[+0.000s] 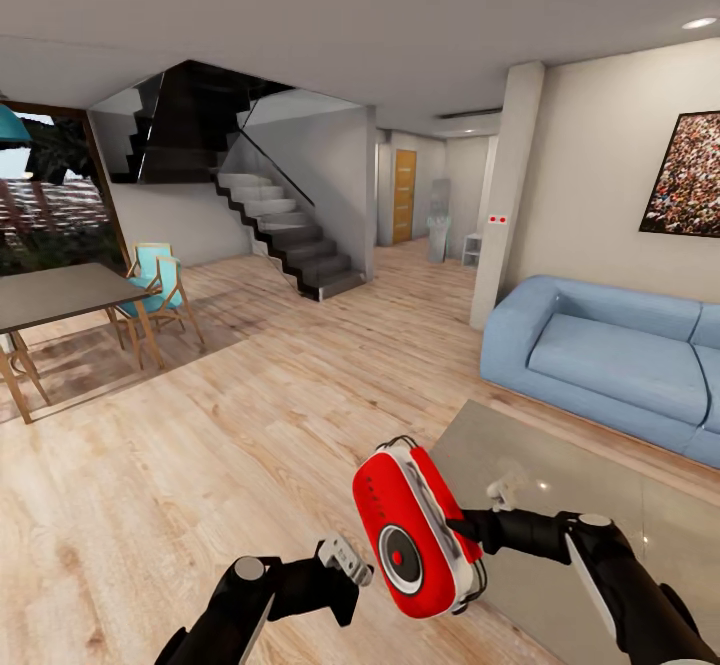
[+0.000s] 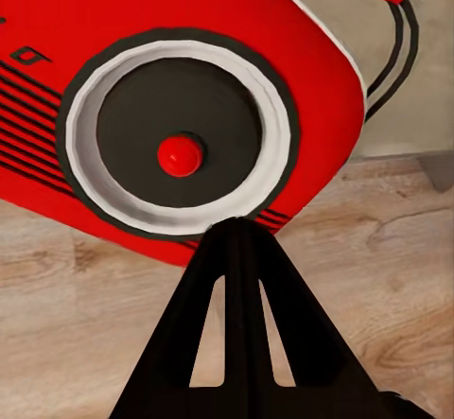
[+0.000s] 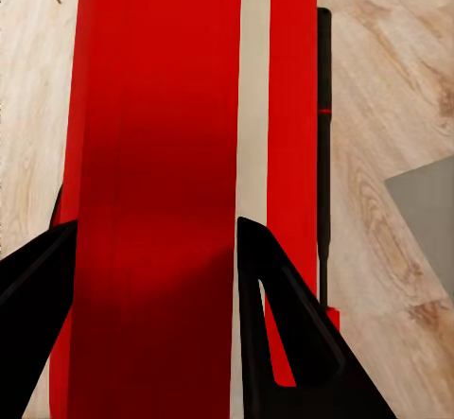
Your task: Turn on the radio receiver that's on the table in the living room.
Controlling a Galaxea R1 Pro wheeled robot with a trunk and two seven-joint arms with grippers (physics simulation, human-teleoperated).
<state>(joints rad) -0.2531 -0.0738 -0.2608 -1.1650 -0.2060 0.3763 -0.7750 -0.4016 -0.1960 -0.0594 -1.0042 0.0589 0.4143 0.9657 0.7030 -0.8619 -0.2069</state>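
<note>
Above floor, just off coffee table (image 1: 600, 505) near-left corner, head view: radio receiver (image 1: 415, 530) lifted, right gripper (image 1: 468, 537) clamped on its sides; long axis tilted upright, dial facing left gripper (image 1: 345, 560).
Left wrist: fingers (image 2: 241, 277) pressed together, empty, aimed at red dial button (image 2: 180, 155). Press pending.
Right wrist: fingers (image 3: 274, 305) straddle body.

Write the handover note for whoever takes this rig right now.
Right gripper: shut on the radio receiver, held in the air beside the table, dial face toward the left arm.
Left gripper: fingers together, tip just short of the dial's red centre button.
Done: radio lifted off the table.
Left: probably press that button with the left gripper. Whether the radio is on cannot be told.
</note>
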